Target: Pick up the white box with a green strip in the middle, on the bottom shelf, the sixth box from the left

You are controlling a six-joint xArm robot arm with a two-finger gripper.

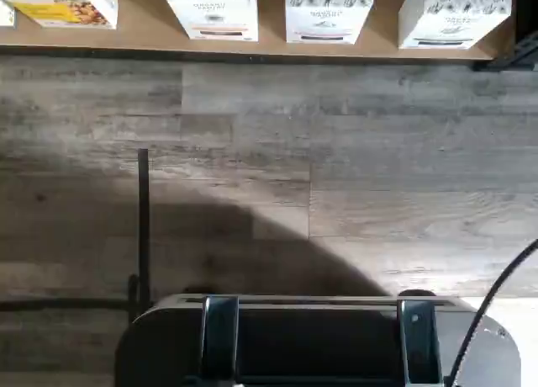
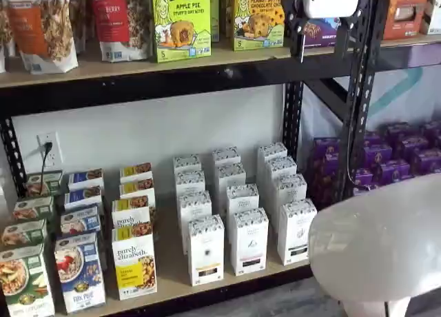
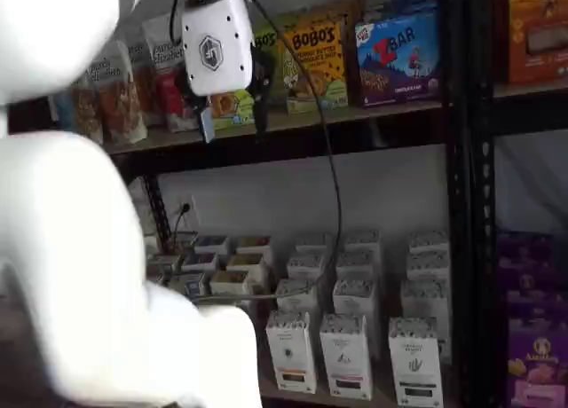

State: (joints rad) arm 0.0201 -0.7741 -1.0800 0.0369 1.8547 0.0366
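Observation:
The white box (image 2: 296, 231) is a tall narrow carton with a speckled top band and a dark strip low on its front. It stands at the right end of the front row on the bottom shelf (image 2: 172, 284), and it shows in both shelf views (image 3: 415, 359) and in the wrist view (image 1: 454, 13). My gripper (image 2: 322, 45) hangs high up in front of the upper shelf, far above the box. A plain gap shows between its two black fingers (image 3: 262, 106), and nothing is in them.
Two more white cartons (image 2: 205, 249) (image 2: 248, 240) stand left of the target, with rows of the same behind. Colourful cereal boxes (image 2: 134, 262) fill the left. A black upright (image 2: 293, 124) rises behind, purple boxes (image 2: 393, 165) beyond. A dark mount (image 1: 319, 341) shows over grey floor.

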